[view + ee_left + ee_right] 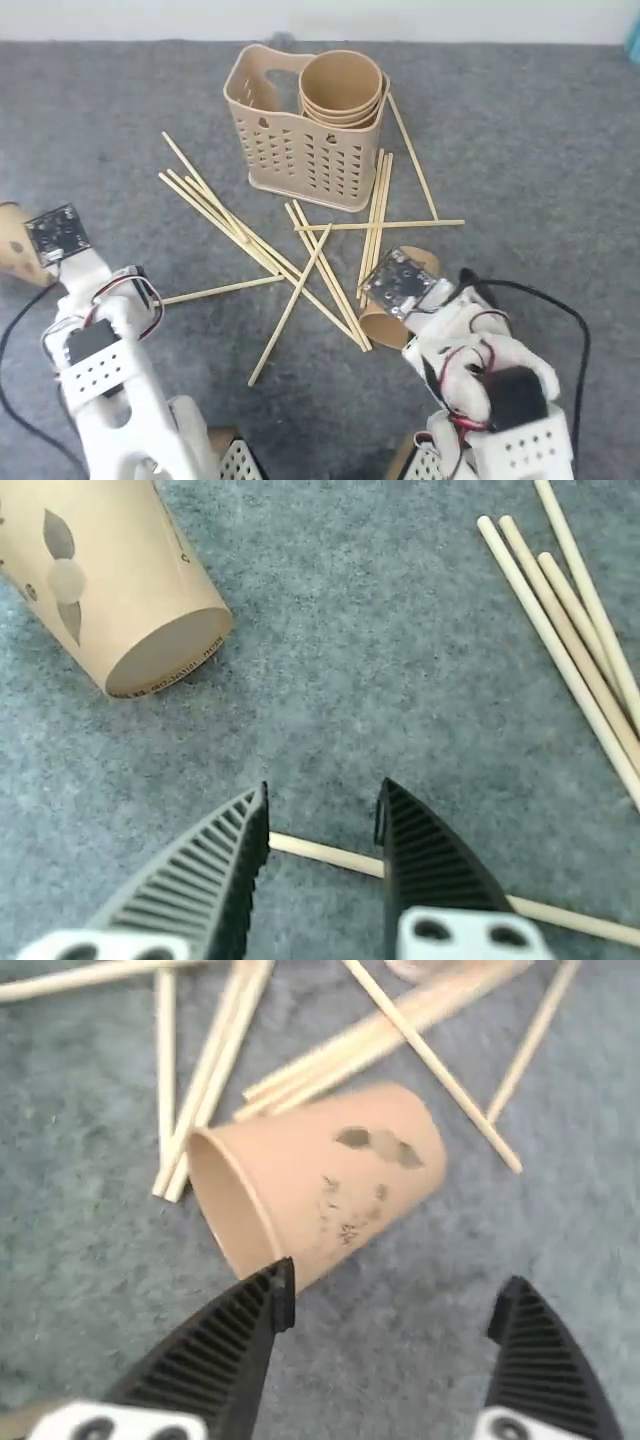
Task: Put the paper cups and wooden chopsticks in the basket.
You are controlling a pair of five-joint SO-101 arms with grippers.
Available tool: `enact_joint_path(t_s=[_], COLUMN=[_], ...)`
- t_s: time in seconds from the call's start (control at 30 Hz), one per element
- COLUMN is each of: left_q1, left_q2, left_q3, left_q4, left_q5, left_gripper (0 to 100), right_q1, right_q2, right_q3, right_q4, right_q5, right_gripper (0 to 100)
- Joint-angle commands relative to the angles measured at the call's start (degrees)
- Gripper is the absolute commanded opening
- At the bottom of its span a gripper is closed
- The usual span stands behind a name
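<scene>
High view
Basket (300,165): upright at the far side of the grey carpet (520,130).
Stacked cups (340,85): nested inside the basket, at one end.
Chopsticks (250,240): scattered loose on the carpet, in front of and beside the basket.

Left wrist view
Left gripper (323,790): released, fingers spread.
Single chopstick (320,853): flat on the carpet, crossing between the fingers.
Fallen cup (110,590): on its side, apart from the gripper.

Right wrist view
Right gripper (400,1280): released, spread wide.
Second fallen cup (310,1185): on its side, rim by one fingertip.

White plastic shells (100,378) pierced with rows of holes; black ribbed fingers (205,880); black and red cables (585,345); dark wrist boards (57,232), perhaps camera circuitry.
</scene>
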Motion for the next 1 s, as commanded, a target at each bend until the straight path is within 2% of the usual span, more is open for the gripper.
enact_joint_path(t_s=[0.0,0.13,0.27,0.43,0.6,0.73,0.97], left_q1=[0.3,0.3,0.4,0.4,0.4,0.5,0.5], left_q2=[-1.6,-1.6,-1.6,-1.6,-1.6,-1.6,-1.6], left_q3=[-0.1,-0.1,-0.1,0.0,1.2,1.3,1.4], left_q4=[-1.2,-1.2,-1.2,-1.8,-4.6,-4.7,-4.7], left_q5=[-0.4,-0.4,-0.4,-0.4,-0.4,-0.4,-0.4], left_gripper=[16,16,16,16,16,16,16], right_q1=[-3.2,-8.9,-9.3,0.3,12.0,15.9,16.7], right_q2=[2.9,8.2,9.5,9.9,10.0,10.0,10.0], right_q3=[3.4,8.6,8.1,15.0,20.0,18.5,12.3], right_q4=[-3.6,-7.2,-10.5,-25.8,-39.4,-40.5,-36.4], right_q5=[1.0,1.1,0.7,0.9,1.1,1.1,0.6], right_gripper=[33.2,33.1,32.9,32.4,21.2,11.3,0.8])
